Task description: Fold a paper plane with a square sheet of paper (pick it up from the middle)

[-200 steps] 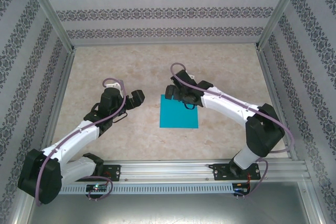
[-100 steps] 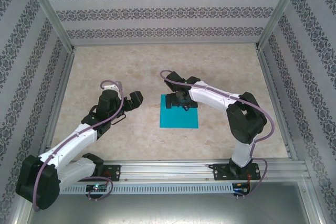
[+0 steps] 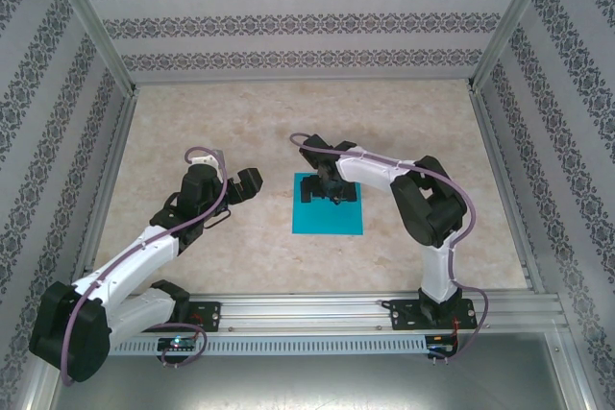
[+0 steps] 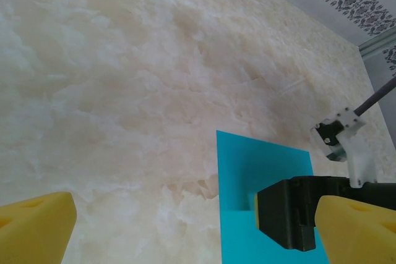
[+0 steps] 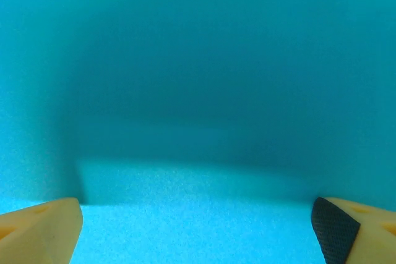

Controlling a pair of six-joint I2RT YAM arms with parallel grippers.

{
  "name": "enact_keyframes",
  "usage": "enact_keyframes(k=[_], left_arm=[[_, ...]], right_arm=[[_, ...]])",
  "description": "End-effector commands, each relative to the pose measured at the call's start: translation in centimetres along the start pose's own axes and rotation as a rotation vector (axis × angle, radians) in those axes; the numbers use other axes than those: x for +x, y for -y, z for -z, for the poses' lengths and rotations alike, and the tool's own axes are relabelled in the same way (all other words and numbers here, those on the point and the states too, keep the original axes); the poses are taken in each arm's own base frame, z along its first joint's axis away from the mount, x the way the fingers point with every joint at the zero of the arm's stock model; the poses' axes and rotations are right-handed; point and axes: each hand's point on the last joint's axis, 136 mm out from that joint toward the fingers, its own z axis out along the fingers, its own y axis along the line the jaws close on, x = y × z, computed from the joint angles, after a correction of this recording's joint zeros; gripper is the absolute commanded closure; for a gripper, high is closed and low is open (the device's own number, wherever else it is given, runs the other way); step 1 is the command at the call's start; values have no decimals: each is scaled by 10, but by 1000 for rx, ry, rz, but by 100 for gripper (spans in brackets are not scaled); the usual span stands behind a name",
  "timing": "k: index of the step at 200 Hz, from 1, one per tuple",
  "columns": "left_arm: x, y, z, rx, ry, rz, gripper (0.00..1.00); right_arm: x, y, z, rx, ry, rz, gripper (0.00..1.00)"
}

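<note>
The square sheet of paper lies flat and unfolded on the beige table, teal and plain. My right gripper hangs low over the sheet's far half, open, its yellow fingertips wide apart with only paper below them. My left gripper stands open to the left of the sheet, apart from it. In the left wrist view the sheet shows ahead to the right, with the right gripper's black body above it. The paper plane is out of view.
Patterned walls and aluminium posts close in the table on three sides. A metal rail carrying both arm bases runs along the near edge. Bare marbled tabletop lies beyond the sheet.
The right arm folded its elbow up and in, and its gripper came down and slightly left over the sheet's far half. The left arm barely shifted. The sheet has not moved.
</note>
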Motion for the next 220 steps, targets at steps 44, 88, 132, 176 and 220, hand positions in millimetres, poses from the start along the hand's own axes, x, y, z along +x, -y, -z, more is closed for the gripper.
enact_keyframes(k=[44,88,132,176,220], left_arm=[[1,-7,4,-27,0,2,0],[4,-9,7,-20,7,-10,0],[5,0,-8,6,-35,-9,0],[8,-1,-12,1,-51,-11,0],[6,-3,-7,-13,-40,-26,0]], right_arm=[[-3,-8,-1,6,-2,131,3],[-14,5,44,60,105,72,2],[-7,9,38,86,89,-27,2],[-1,-4,25,64,75,-108,2],[4,5,15,146,59,-106,2]])
